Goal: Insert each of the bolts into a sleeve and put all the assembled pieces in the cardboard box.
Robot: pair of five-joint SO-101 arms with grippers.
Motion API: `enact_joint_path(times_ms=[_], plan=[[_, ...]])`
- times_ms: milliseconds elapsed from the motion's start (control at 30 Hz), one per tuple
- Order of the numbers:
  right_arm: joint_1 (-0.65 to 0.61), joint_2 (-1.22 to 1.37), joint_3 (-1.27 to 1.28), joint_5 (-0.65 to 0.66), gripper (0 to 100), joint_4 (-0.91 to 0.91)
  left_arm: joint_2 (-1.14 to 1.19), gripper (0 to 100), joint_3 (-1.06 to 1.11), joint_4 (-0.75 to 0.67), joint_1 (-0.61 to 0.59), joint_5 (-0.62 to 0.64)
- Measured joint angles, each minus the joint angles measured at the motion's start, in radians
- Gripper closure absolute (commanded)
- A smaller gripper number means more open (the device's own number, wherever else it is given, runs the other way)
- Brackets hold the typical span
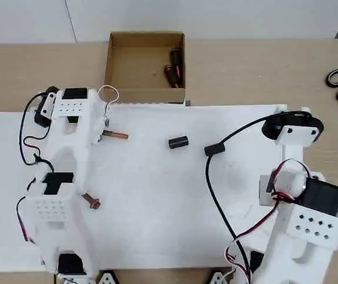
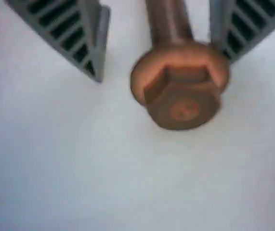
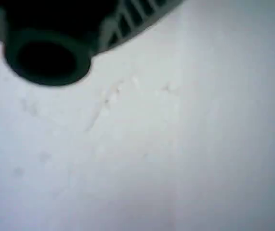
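The left gripper (image 2: pixel 159 60) straddles the copper bolt (image 2: pixel 180 91), jaws spread with a gap on one side, likely lined up to pinch its shank. The hex head pokes out beyond it. (A black sleeve (image 3: pixel 45 60) sits at the tip of the right gripper (image 3: pixel 67 21); whether it is pinched I cannot tell.)

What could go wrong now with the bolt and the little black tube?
1. The left gripper is open around the bolt. The bolt sits off-centre, close to one finger, so closing might roll or tilt it instead of gripping it.
2. The black cable loops over the white sheet near the loose sleeve. An arm's move might drag the cable into the sleeve.
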Motion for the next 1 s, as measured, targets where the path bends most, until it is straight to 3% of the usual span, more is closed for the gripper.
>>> enact_joint_path(times_ms=[100, 267, 600, 800, 1000], plan=[[0.0, 0.0, 0.0, 0.0, 99.5, 0.0, 0.017, 87, -0.008, 0.002, 0.002, 0.002], [0.0, 0.0, 0.0, 0.0, 99.5, 0.0, 0.021, 100, -0.02, 0.002, 0.002, 0.003], [0.0, 0.0, 0.0, 0.0, 99.5, 0.0, 0.046, 99, -0.107, 0.075, 0.002, 0.002], [0.0, 0.0, 0.0, 0.0, 99.5, 0.0, 0.058, 99, -0.338, 0.267, 0.002, -0.014], [0.0, 0.0, 0.0, 0.0, 99.5, 0.0, 0.058, 99, -0.698, 0.423, 0.026, -0.203]])
